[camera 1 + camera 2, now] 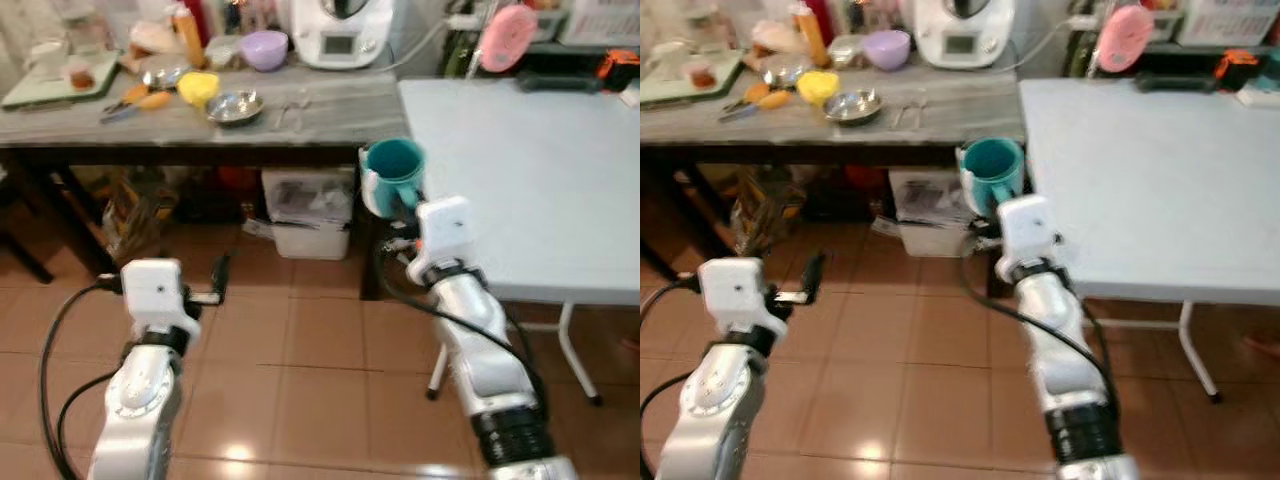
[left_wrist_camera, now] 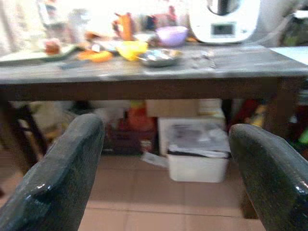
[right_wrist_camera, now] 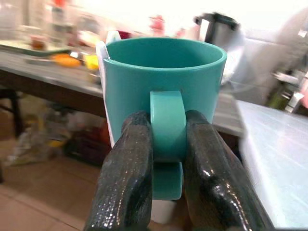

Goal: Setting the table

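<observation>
A teal mug (image 1: 395, 165) hangs upright in the air at the near left corner of the white table (image 1: 540, 170). My right gripper (image 3: 166, 127) is shut on the mug's handle (image 3: 166, 120), one black finger on each side. Something white (image 3: 102, 50) sits against the mug's left side; I cannot tell what it is. My left gripper (image 1: 215, 275) is a little above table height in front of the grey table (image 1: 330, 115), open with nothing between its fingers (image 2: 62, 163).
The grey table carries a steel bowl (image 1: 235, 105), a purple bowl (image 1: 264, 48), a yellow item (image 1: 198, 87), a white appliance (image 1: 340, 30) and other clutter. A white bin (image 1: 310, 225) stands under it. A pink object (image 1: 508, 38) sits behind the bare white tabletop.
</observation>
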You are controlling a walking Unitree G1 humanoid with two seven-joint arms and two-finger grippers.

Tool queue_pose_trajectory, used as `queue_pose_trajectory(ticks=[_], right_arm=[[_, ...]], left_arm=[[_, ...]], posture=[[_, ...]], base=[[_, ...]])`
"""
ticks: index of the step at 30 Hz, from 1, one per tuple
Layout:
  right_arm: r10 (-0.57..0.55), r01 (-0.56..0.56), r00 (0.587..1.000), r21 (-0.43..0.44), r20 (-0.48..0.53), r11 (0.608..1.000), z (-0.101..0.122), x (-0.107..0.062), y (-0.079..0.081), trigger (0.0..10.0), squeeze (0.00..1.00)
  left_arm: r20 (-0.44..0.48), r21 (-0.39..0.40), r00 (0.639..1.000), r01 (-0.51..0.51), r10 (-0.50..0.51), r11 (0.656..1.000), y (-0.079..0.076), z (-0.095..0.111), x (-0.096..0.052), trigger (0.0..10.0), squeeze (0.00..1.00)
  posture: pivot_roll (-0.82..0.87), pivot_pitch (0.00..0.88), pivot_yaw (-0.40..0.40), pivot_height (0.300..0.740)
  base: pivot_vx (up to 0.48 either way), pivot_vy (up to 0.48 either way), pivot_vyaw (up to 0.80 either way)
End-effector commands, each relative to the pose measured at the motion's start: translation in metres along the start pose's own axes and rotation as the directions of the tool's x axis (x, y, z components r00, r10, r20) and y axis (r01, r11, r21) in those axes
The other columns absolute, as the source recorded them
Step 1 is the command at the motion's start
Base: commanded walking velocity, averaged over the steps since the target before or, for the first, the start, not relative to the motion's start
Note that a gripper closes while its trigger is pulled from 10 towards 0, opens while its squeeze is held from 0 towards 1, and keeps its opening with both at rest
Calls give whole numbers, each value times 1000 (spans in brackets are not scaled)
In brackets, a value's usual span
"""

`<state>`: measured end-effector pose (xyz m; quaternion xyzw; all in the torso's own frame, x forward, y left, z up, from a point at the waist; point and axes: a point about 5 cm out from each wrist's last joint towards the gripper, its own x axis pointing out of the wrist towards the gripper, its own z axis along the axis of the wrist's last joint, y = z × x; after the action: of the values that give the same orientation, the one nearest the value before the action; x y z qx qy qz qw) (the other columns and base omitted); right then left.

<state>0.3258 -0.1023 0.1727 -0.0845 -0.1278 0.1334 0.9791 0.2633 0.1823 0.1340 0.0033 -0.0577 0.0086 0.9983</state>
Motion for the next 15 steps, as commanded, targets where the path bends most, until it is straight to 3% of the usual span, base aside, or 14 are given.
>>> queue_pose_trajectory(ticks=[1, 15], right_arm=[[-24, 24, 1000, -16, 12, 1000, 2, -1, -10, 10000, 0], [-13, 14, 1000, -31, 23, 999, 3, 2, -10, 10000, 0]], left_arm=[[4, -5, 1000, 5, -5, 1000, -5, 0, 0, 10000, 0], [38, -2, 998, 55, -55, 998, -10, 4, -1, 10000, 0]], posture=[[-92, 79, 53, 740], [-85, 63, 46, 740]], base=[[0, 0, 0], [0, 0, 0]])
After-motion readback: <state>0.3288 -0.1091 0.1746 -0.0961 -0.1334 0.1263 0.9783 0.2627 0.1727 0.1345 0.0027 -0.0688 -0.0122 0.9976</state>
